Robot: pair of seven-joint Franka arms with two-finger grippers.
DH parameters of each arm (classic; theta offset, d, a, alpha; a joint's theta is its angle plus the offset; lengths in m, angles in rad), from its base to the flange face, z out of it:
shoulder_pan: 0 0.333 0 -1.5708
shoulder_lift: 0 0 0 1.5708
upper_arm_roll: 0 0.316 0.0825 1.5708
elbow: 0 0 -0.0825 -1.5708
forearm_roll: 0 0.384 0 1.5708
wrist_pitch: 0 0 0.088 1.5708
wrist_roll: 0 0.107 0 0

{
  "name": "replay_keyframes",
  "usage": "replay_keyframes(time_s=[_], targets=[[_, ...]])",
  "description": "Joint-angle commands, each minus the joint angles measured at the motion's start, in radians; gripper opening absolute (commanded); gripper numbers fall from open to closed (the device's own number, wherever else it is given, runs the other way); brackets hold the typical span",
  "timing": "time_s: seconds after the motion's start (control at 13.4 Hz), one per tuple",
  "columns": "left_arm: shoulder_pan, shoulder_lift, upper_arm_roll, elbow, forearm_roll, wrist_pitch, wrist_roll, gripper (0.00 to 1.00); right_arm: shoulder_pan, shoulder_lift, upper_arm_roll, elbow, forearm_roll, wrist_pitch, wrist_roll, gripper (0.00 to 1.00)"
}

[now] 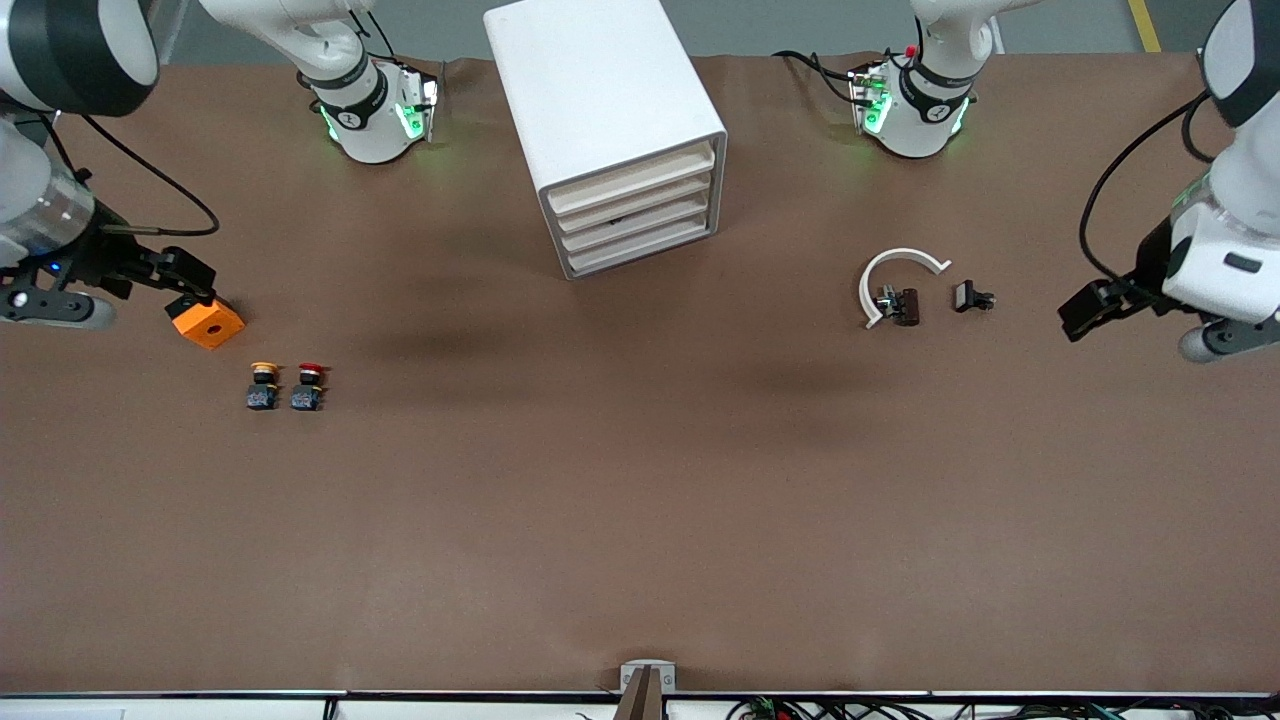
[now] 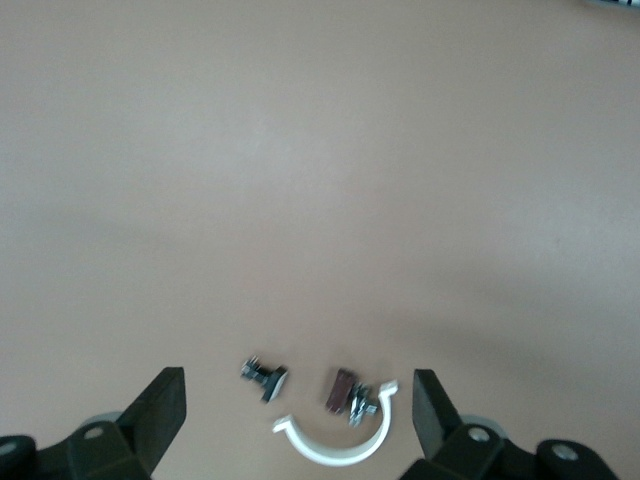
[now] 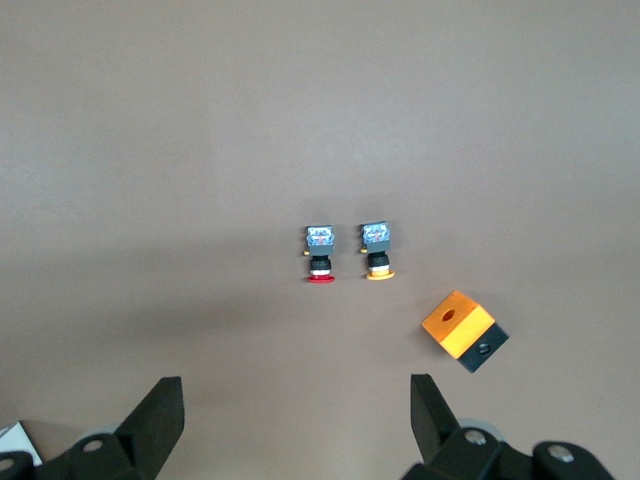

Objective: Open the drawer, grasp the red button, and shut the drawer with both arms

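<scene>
Button (image 1: 308, 386) amid open tabletop (image 1: 640, 520)

Table (image 1: 640, 520): brown top, as I see it from front cam. On it:
- Drawer unit (image 1: 610, 130), white, 4 drawers, all shut, mid-table near the bases.
- Toward right arm's end: orange cube (image 1: 208, 323) w/ hole; nearer the cam, 2 buttons side by side, just apart, lying down: yellow button (image 1: 263, 386), red button (image 1: 307, 387).
- Toward left arm's end: white clip (image 1: 893, 280), C-shaped; brown part (image 1: 903, 305) w/ metal bit inside its curve; black part (image 1: 970, 297) just beside, apart.
</scene>
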Motion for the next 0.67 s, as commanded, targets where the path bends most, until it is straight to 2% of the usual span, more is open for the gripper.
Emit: replay_keyframes(time_s=[0.0,0.15,0.37,0.6], targets=[[-0.115,-0.094,0.186,-0.034,-0.086,-0.046,0.127,1.0,-0.042,0.016,0.003,0.075,0.026,-0.046,-0.055,1.0],[-0.123,-0.121,0.217,-0.042,-0.107,-0.048,0.187,1.0,-0.042,0.018,0.004,0.129,0.026,-0.091,-0.055,1.0],[-0.123,-0.183,0.21,-0.105,-0.112,-0.048,0.188,1.0,-0.045,0.019,0.003,0.174,0.026,-0.106,-0.055,1.0],[-0.126,-0.22,0.207,-0.125,-0.15,-0.068,0.188,1.0,-0.044,0.021,0.006,0.2,0.026,-0.106,-0.07,1.0]])
